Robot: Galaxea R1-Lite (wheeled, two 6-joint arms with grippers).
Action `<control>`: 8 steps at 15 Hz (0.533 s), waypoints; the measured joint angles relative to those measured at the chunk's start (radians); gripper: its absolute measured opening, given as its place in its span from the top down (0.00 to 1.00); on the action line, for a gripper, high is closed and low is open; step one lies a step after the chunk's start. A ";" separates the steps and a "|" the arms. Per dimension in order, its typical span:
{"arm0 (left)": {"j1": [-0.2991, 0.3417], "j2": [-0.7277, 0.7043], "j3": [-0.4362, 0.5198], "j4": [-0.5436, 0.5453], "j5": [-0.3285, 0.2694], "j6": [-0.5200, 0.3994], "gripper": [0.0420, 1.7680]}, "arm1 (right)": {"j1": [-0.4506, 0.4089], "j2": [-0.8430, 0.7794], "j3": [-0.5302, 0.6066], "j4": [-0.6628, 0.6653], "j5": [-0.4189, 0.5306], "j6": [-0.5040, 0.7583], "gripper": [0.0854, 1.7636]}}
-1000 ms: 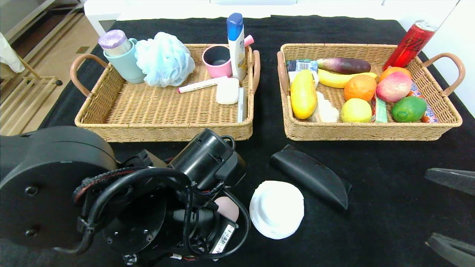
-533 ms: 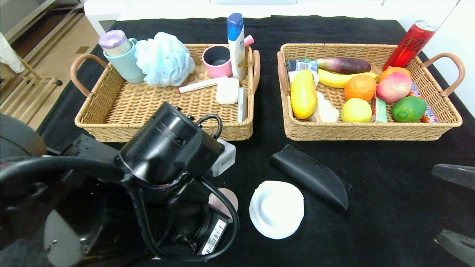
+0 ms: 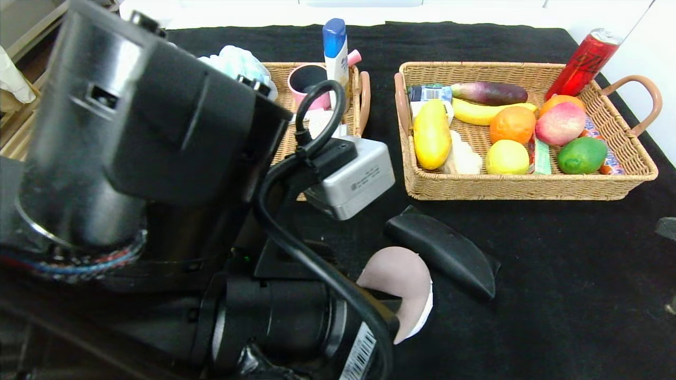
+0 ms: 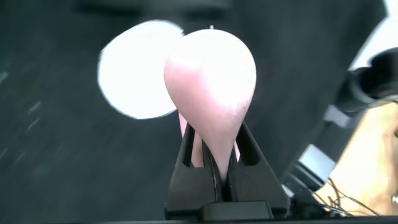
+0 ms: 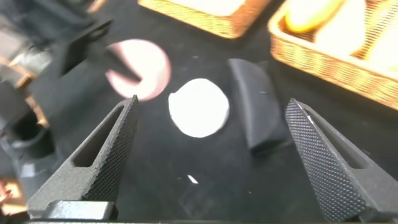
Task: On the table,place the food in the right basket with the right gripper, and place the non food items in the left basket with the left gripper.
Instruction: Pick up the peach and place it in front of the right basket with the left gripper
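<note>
We see the pale pinkish-grey round bun lifted off the black table, pinched thin at its lower edge. Under it lies the white round tub, flat. The black half-moon pouch lies at its two o'clock, just beside, at six o'clock of the right basket.

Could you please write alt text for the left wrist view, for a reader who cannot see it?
The left gripper is shut on a pale pink round disc, pinching its lower edge and holding it above the black table. Behind the disc, a white round tub lies on the cloth.
</note>
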 joint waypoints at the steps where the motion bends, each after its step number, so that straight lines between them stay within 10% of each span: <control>1: -0.023 0.019 -0.018 -0.008 0.000 0.002 0.94 | -0.001 -0.002 -0.018 0.029 -0.016 0.000 0.03; 8: -0.112 0.211 -0.139 -0.131 0.011 -0.012 0.94 | -0.026 -0.034 -0.154 0.186 -0.139 0.018 0.03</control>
